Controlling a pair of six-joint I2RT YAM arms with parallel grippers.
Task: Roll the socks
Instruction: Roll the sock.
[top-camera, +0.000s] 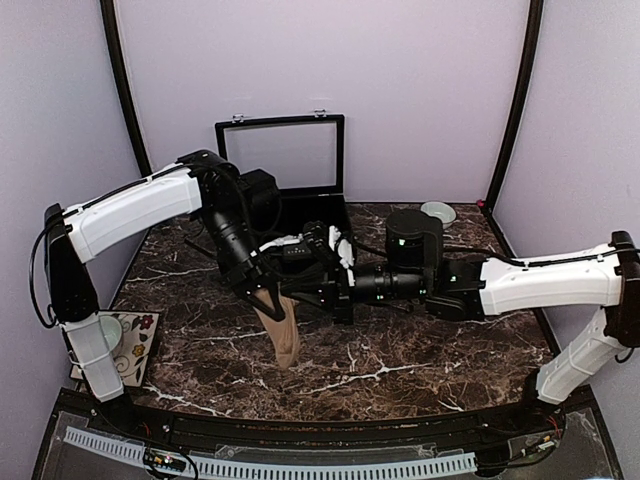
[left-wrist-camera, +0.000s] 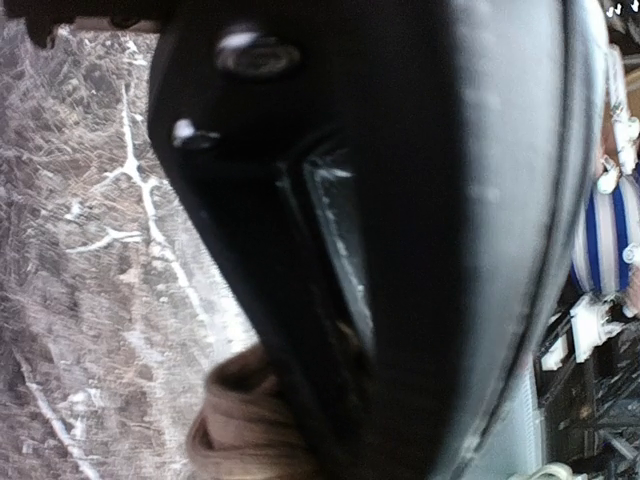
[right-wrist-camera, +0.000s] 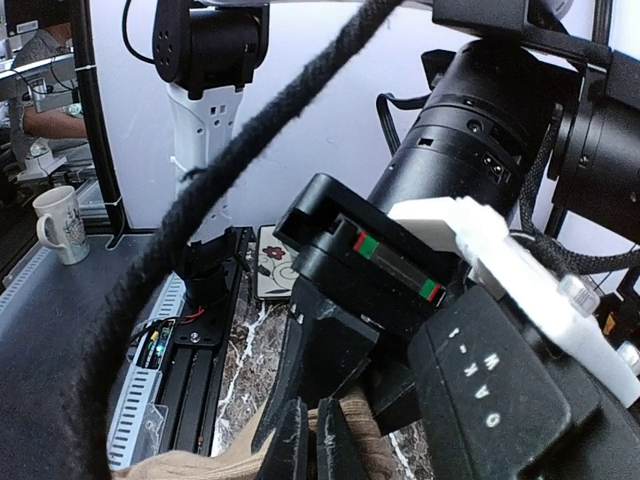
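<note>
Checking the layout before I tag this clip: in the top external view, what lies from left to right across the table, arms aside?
Left to right: floral square mat → tan-brown fabric sock → small pale round bowl. The black open-lidded case spans the sock's position, so it is left out.

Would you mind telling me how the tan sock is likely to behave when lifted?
Probably floppy: the tan sock trails limply below the left gripper rather than holding any shape. It is likely light too, as it bunches into soft folds in the left wrist view. The matte knit looks unlikely to slip, though that is a guess.
</note>
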